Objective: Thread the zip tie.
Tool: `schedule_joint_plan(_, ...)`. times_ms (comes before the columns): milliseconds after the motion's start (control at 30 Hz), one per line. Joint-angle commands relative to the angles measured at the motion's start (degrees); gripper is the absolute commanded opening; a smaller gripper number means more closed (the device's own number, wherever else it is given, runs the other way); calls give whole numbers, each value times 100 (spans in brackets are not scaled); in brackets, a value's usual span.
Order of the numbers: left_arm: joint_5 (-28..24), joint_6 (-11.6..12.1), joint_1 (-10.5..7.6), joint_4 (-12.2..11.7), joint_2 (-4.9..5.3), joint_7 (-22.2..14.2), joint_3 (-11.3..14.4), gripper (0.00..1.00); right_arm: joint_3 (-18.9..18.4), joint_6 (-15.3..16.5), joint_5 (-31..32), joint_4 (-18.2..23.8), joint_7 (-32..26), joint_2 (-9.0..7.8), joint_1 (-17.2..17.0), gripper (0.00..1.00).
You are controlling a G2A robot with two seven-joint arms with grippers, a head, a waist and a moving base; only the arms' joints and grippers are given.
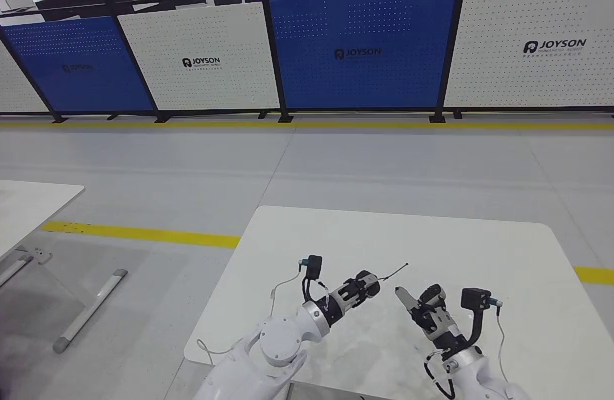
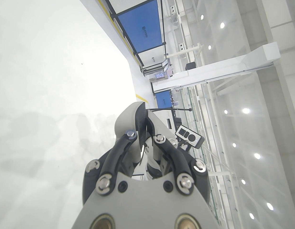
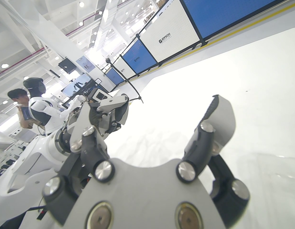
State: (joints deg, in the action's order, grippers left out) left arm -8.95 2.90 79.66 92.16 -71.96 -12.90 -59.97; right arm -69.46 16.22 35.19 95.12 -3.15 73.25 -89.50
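A thin black zip tie [image 1: 392, 273] sticks out over the white table [image 1: 457, 250] from my left gripper [image 1: 365, 285], which is shut on one end of it. In the left wrist view the two fingers [image 2: 140, 120] press together and the zip tie [image 2: 171, 108] sticks out sideways to the right from their tips, its small head at the far end. My right gripper [image 1: 418, 297] hangs open a short way to the right of the tie, holding nothing. In the right wrist view its fingers [image 3: 220, 110] stand wide apart, and beyond them the curved zip tie [image 3: 124, 78] rises from the left gripper [image 3: 121, 109].
Both grippers hover near the table's front edge, with bare tabletop [image 3: 209, 67] beyond them. A second white table [image 1: 17, 210] stands at the far left across the floor. Blue and white partition panels [image 1: 357, 55] line the back.
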Motion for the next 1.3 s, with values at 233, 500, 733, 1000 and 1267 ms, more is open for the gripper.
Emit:
schedule_joint_plan(233,-706,56,9,-119,37,-416,-302,0,-44,-102,577,66,-55,-34,-16,100)
schedule_joint_plan(500,-710,-69,-49,-133,47,-463,-296,0,-283,-372,2007,361,-345,-153,-234,100)
schedule_joint_plan(733,-712,-69,-49,-128,44,-425,-292,0,-318,-419,2180,419,-259,-164,-288,100)
schedule_joint_plan(1000,-954,-431,-61,-127,29,-612,-160,0,-237,30,2795,367,-630,-218,-131,100)
schedule_joint_plan(1267,-1521,-533,-27,-154,22,-780,-214,0,-542,326,3168,616,-1168,-329,-254,100)
